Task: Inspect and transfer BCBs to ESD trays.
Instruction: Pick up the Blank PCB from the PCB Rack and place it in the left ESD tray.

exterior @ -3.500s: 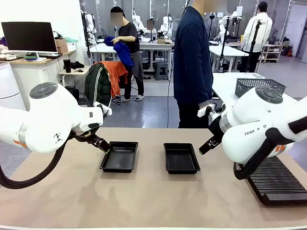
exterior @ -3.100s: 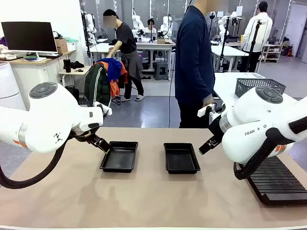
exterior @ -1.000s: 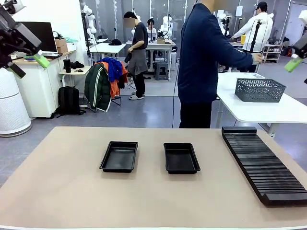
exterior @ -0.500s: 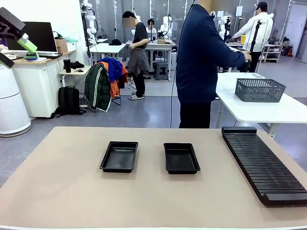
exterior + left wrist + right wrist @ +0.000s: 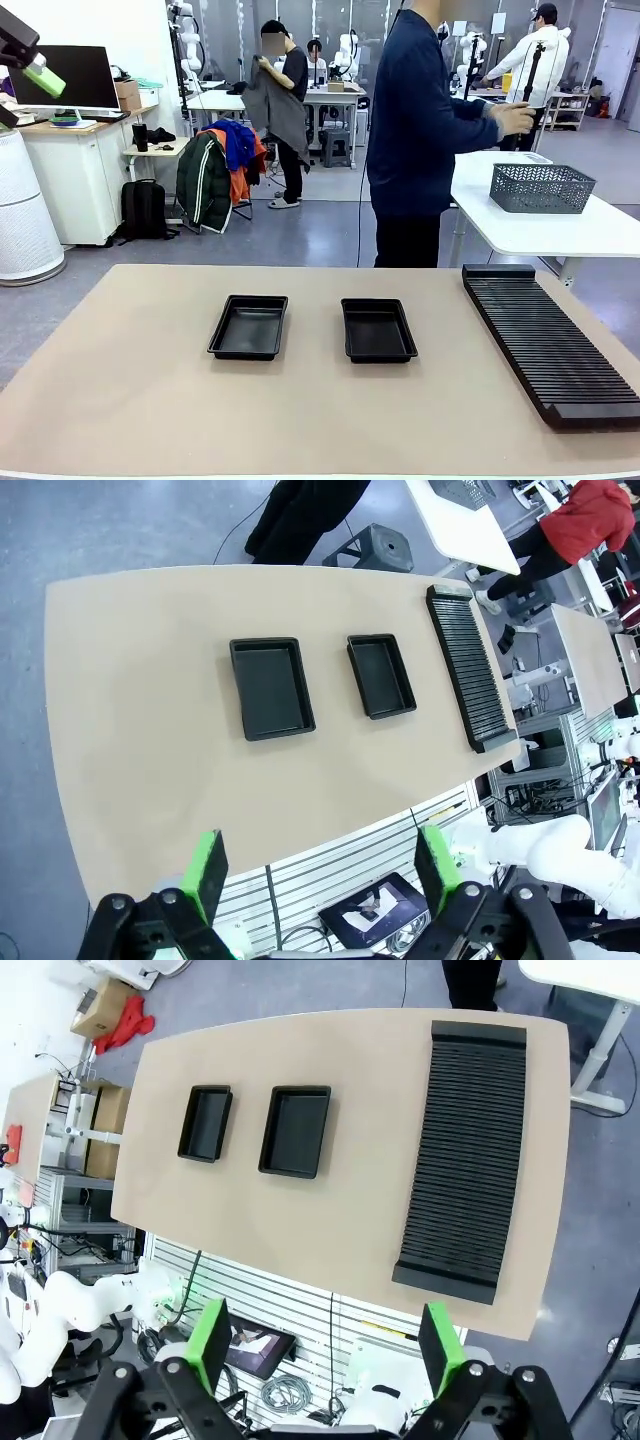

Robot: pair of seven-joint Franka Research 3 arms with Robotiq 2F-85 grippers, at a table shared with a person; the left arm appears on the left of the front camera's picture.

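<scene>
I find both arms high above the surface (image 5: 140, 400). The left gripper (image 5: 320, 872) stands wide, holding nothing. The right gripper (image 5: 325, 1348) is likewise wide and empty. The two trays lie side by side, apart, mid-surface: left tray (image 5: 249, 326) and right tray (image 5: 378, 330). The ribbed rack (image 5: 545, 345) lies along the right edge. A person (image 5: 415, 130) stands at the far side.

The tan table (image 5: 140, 400) bears two black ESD trays (image 5: 249, 327), near each other, and a long ribbed rack (image 5: 545, 340).
</scene>
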